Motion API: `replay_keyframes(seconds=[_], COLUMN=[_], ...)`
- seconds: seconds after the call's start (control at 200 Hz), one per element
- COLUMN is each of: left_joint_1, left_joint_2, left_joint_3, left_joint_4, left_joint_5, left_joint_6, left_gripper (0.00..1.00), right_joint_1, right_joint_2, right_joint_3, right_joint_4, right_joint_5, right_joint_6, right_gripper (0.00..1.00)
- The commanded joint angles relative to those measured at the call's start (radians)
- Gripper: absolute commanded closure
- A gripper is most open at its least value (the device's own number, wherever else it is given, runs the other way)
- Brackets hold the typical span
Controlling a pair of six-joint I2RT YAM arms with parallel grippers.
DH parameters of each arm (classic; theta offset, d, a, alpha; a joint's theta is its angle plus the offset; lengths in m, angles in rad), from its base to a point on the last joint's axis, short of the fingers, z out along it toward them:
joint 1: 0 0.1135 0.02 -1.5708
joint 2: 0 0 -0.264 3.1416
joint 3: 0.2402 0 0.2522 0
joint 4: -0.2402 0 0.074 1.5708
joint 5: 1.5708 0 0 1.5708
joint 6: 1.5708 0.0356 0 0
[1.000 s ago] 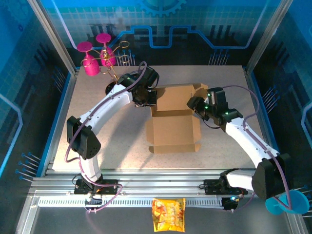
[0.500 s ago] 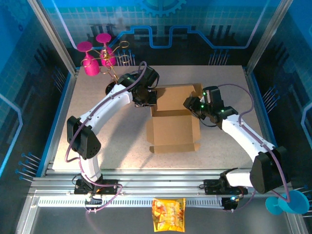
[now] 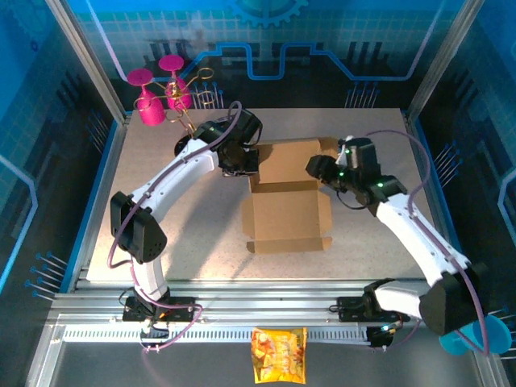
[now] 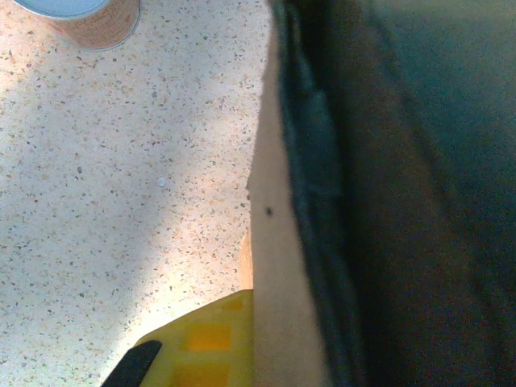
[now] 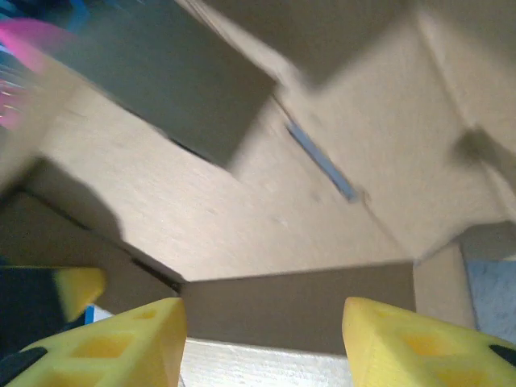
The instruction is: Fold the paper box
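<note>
We count one paper box point(image 3: 286, 216) – it lies about in the middle of the bench point(image 3: 161, 169), its base flat with low walls at the front and the sides, and its one large rear panel lifted up from the speckled surface. Two arms reach to this panel, one from each side. The left fingers point(image 3: 244, 164) are at the left edge of the raised panel and are closed together on the cardboard; in the left wrist view the thin brown edge runs just beside one yellow finger point(image 4: 205, 347). The right fingers point(image 3: 315, 169) are at the right edge of the same panel and stand apart. In the right wrist view we see two yellow fingertips point(image 5: 129, 343) with a strip of cardboard across the gap between them, but whether they touch it we cannot tell. At the far left corner stand two pink glasses point(image 3: 153, 95). One orange-yellow packet point(image 3: 279, 355) lies on the metal frame in front of the bench – well apart from the box. One teal cup point(image 3: 468, 339) is at the near right corner.
</note>
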Motion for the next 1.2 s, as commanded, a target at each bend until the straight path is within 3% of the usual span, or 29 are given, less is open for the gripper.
replay_keyframes(seconds=[0.0, 0.12, 0.185, 0.395, 0.735, 0.956, 1.096, 1.141, 1.176, 1.196], left_joint_1=[0.013, 0.025, 0.031, 0.048, 0.054, 0.057, 0.057, 0.060, 0.060, 0.061], left_joint_2=[0.008, 0.014, 0.025, 0.072, 0.083, 0.089, 0.092, 0.094, 0.095, 0.096], left_joint_3=[0.044, 0.065, 0.088, 0.168, 0.177, 0.180, 0.182, 0.179, 0.179, 0.180], left_joint_4=[-0.033, -0.058, -0.085, -0.183, -0.207, -0.203, -0.203, -0.202, -0.201, -0.200], left_joint_5=[0.042, 0.073, 0.089, 0.106, 0.129, 0.137, 0.138, 0.137, 0.138, 0.137], left_joint_6=[0.007, 0.017, 0.025, 0.042, 0.042, 0.039, 0.037, 0.036, 0.033, 0.033], left_gripper=[1.00, 1.00, 1.00, 1.00, 1.00, 1.00, 1.00, 1.00, 1.00, 1.00], right_joint_1=[-0.094, -0.231, -0.257, -0.251, -0.228, -0.176, -0.158, -0.137, -0.116, -0.100], right_joint_2=[-0.106, -0.156, -0.155, -0.050, 0.074, 0.096, 0.113, 0.116, 0.119, 0.120], right_joint_3=[0.059, 0.041, 0.016, 0.013, 0.056, 0.054, 0.069, 0.083, 0.094, 0.103], right_joint_4=[-0.063, -0.048, -0.005, 0.017, 0.033, 0.022, -0.009, -0.027, -0.046, -0.061], right_joint_5=[-0.023, -0.075, -0.101, -0.147, -0.129, -0.066, 0.013, 0.066, 0.118, 0.158], right_joint_6=[-0.189, -0.299, -0.370, -0.563, -0.601, -0.622, -0.651, -0.661, -0.669, -0.670], right_gripper=[0.45, 0.47, 0.51, 0.52, 0.66, 0.67, 0.85, 0.88, 0.99, 1.00])
